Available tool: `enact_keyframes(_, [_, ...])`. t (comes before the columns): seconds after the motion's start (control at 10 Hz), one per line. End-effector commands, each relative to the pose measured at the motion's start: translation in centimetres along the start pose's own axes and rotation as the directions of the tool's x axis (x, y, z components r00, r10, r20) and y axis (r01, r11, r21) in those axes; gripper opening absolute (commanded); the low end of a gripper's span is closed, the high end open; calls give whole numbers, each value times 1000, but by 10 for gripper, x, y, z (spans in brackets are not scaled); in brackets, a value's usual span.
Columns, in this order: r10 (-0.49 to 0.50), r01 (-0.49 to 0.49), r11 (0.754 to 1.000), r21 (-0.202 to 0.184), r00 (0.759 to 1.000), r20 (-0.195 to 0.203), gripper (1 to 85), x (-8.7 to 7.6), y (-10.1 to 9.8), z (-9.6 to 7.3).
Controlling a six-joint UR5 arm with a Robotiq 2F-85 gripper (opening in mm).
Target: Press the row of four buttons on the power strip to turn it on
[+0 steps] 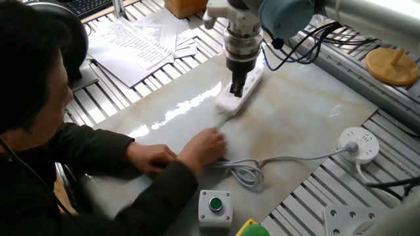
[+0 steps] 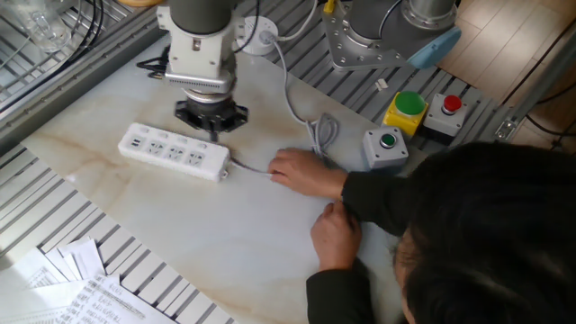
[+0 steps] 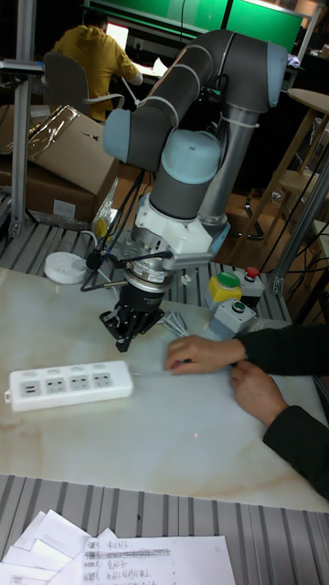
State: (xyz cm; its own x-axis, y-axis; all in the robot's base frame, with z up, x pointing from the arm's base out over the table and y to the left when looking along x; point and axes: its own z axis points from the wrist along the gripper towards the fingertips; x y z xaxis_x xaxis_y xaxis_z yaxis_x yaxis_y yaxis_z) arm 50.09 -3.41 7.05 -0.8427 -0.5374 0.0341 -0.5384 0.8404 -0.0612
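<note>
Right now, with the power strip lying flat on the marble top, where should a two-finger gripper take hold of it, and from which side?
Grip the power strip across its narrow width, near the middle of its length, coming straight down from above. It lies flat, socket face up, and its two long edges are parallel and free. Avoid the cable end, which lies close to the person's hand. The gripper hovers just behind it.

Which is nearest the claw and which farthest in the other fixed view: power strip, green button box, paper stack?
1. Power strip, just below the claw.
2. Green button box, off to the right.
3. Paper stack, bottom left corner.
</note>
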Motion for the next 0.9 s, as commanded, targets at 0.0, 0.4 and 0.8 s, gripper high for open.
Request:
enact_keyframes(0.0, [43, -43, 999, -6, 999, 0, 10, -6, 7, 2])
enact_keyframes(0.4, [53, -52, 999, -16, 998, 23, 10, -19, 7, 17])
enact_keyframes(0.8, [29, -29, 1000, 5, 999, 31, 10, -38, 7, 12])
